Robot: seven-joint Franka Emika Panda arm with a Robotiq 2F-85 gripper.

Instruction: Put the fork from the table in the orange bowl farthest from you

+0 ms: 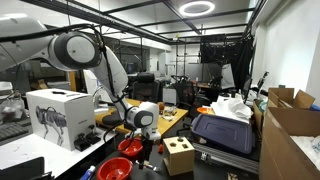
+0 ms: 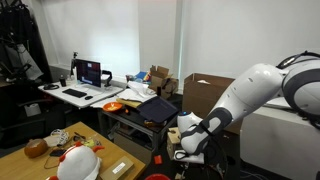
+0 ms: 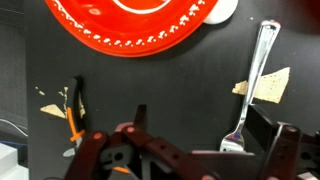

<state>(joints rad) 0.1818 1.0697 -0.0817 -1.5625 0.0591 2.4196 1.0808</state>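
A silver fork (image 3: 252, 80) lies on a black surface, its tines towards me and its handle across a scrap of beige tape. My gripper (image 3: 200, 120) is open and hovers just above it, with the tines close to the inner side of the right finger. An orange-red bowl (image 3: 130, 25) with white specks fills the top of the wrist view. In an exterior view the gripper (image 1: 143, 118) hangs low beside two red bowls (image 1: 131, 147) (image 1: 115, 170). The pale wood table (image 1: 172, 120) lies behind it. The gripper also shows in an exterior view (image 2: 190, 140).
A white box printed with a robot dog (image 1: 58, 115) stands beside the arm. A small wooden box (image 1: 180, 157) sits near the bowls. An orange-handled tool (image 3: 75, 105) lies left of the gripper. An orange bowl (image 2: 113, 106) sits on a far desk, and a white and red plush toy lies on the nearer wooden table.
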